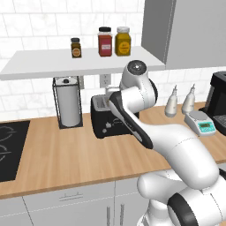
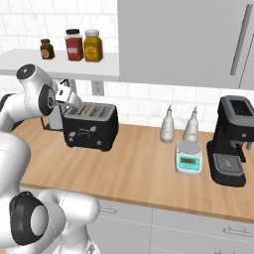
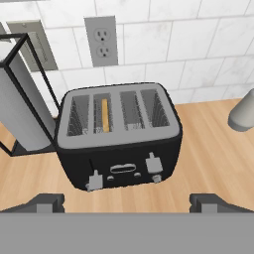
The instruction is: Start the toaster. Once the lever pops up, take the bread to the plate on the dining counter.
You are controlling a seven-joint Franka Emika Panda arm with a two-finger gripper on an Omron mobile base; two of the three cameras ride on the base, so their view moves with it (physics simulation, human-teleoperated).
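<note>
The arm folds up and forward, its end effector (image 3: 127, 201) open and empty, hovering above and in front of the toaster (image 3: 119, 136). The toaster stands at the table's (image 1: 66, 159) back edge by the tiled wall, the bread (image 3: 104, 115) upright in its second slot from the left. A paper towel holder (image 1: 68, 102) stands just left; two bottles (image 2: 179, 125), a scale (image 2: 189, 158) and a coffee machine (image 2: 231, 140) sit toward the right end.

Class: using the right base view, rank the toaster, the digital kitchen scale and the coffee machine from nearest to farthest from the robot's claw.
1. toaster: right beside the open claw, at the left of the worktop.
2. digital kitchen scale: well to the right, just in front of the bottles.
3. coffee machine: farthest, at the far right.
</note>
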